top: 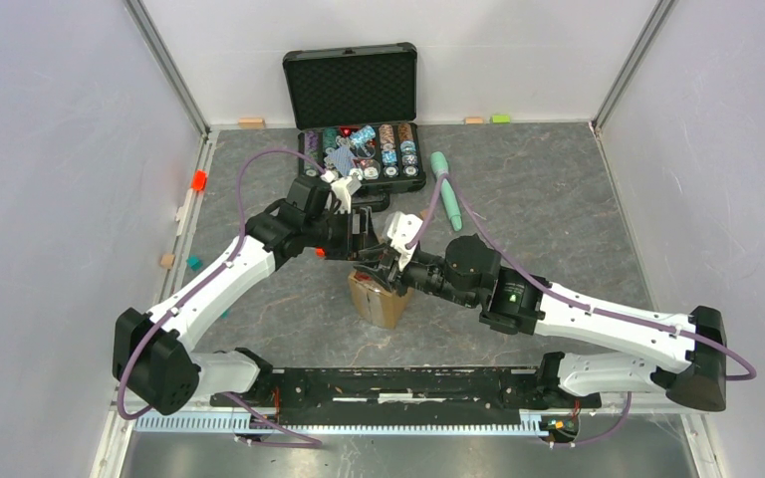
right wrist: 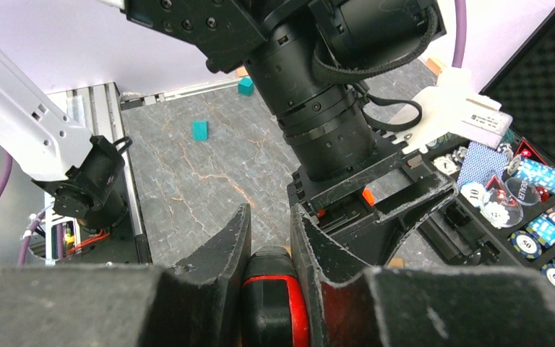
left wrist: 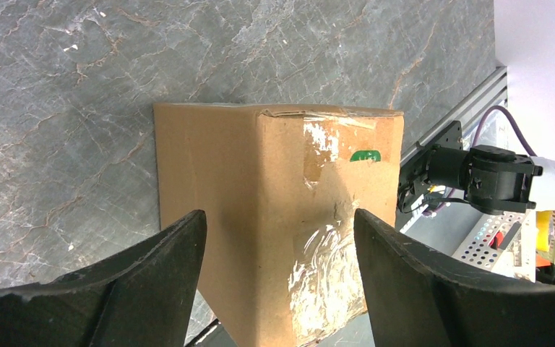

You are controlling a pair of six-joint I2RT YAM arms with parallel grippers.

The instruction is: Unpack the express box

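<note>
Mid-bench [top: 558, 199], left claw [left wrist: 278, 224] gapes wide astride the express box [left wrist: 217, 166]; right claw [right wrist: 269, 217] pinches a black-and-red tool [right wrist: 273, 303].

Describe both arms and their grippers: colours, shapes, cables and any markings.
Left arm and right arm: white shells between black joint housings, a purple cable looped along each. The right arm carries a small green light. Left gripper and right gripper: two thick black fingers apiece with rough, chipped edges, behind them a white camera mount.
</note>
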